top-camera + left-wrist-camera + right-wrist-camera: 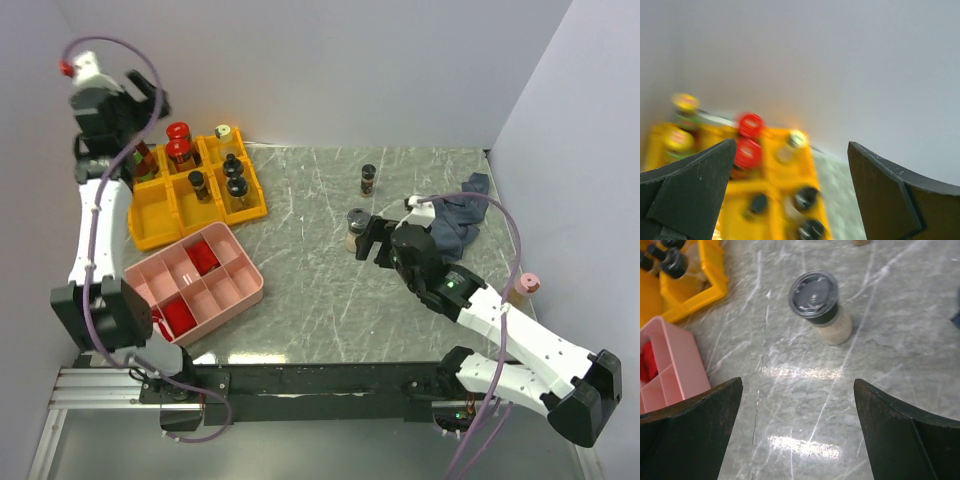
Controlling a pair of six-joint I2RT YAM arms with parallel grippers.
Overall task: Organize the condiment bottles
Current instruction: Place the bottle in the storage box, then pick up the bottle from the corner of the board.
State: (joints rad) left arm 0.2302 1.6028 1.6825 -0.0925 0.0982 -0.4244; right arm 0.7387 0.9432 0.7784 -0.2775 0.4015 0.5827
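1. We see the left claw [791,145] raised above the back left corner of the desk [300,190], its jaws spread wide and nothing between them.
2. Under it sits the yellow bin [150,228]. It holds two red-lidded jars [180,135], three black-capped jars [237,186], a pale-lidded shaker [224,132] and two yellow-capped bottles [679,139].
3. The wrist view is blurred here. The bands on the yellow-capped bottles look green, and we cannot read any label.
4. The right claw [798,381] hangs well above mid-desk, fully open and empty.
5. A grey-lidded shaker [820,305] with pale contents stands upright just ahead of it, clear of both fingers.
6. Further back a dark spice jar [368,180] stands alone; its label is too small to read.
7. A pink-capped bottle [525,285] stands at the right edge beside the right arm.
8. The cloth [455,220] lies crumpled at the back right, and the pink tray [240,290] with red blocks [200,255] lies in front of the bin.
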